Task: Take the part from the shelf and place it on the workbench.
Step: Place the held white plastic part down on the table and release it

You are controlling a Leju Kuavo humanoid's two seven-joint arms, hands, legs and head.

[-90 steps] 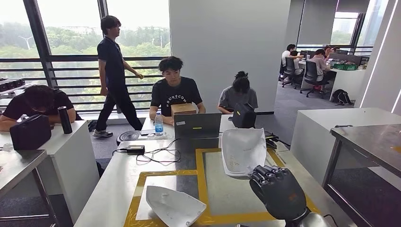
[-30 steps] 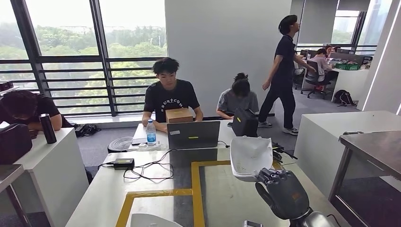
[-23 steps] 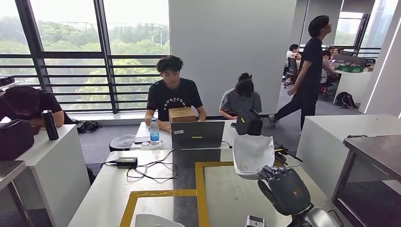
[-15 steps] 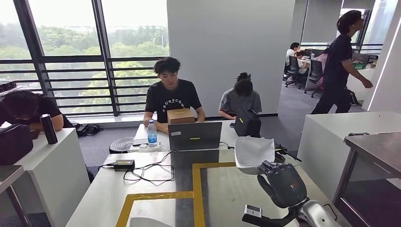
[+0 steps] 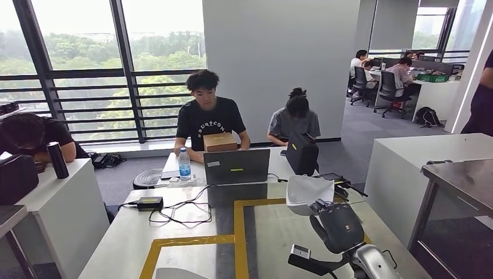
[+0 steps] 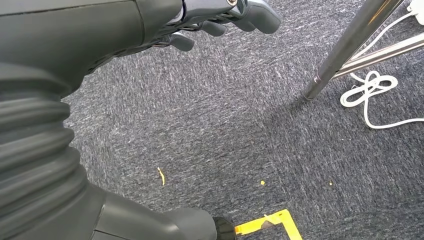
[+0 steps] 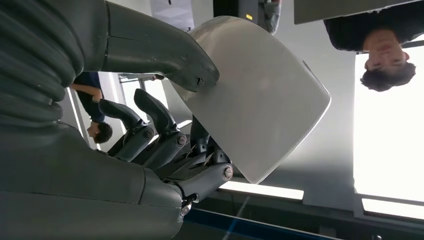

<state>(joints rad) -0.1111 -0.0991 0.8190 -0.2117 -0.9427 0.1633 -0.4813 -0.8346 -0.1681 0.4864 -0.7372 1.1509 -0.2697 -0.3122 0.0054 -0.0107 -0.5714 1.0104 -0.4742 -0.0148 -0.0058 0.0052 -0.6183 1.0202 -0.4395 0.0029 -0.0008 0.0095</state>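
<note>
White part [image 5: 307, 193] pinched in right hand [image 5: 336, 225], thumb on top for control | over desk [image 5: 273, 232], set-down pending | left hand [image 6: 220, 17] hangs empty, fingers loosely curled

A person in a black T-shirt [image 5: 210, 119] sits behind an open laptop [image 5: 234, 167], with a small cardboard box [image 5: 219, 142] just behind the laptop's screen. A water bottle [image 5: 184, 164] stands near the laptop. A black power adapter [image 5: 149, 203] lies on the table, and its cables [image 5: 181, 211] make loose loops beside it. Another person in a grey shirt [image 5: 293, 120] sits bent forward behind a black bag [image 5: 302, 153]. On a separate white desk stands a dark flask [image 5: 57, 160]. In the left wrist view, a white cable [image 6: 372, 95] lies coiled on the grey carpet [image 6: 210, 130] near a metal leg [image 6: 345, 47].
</note>
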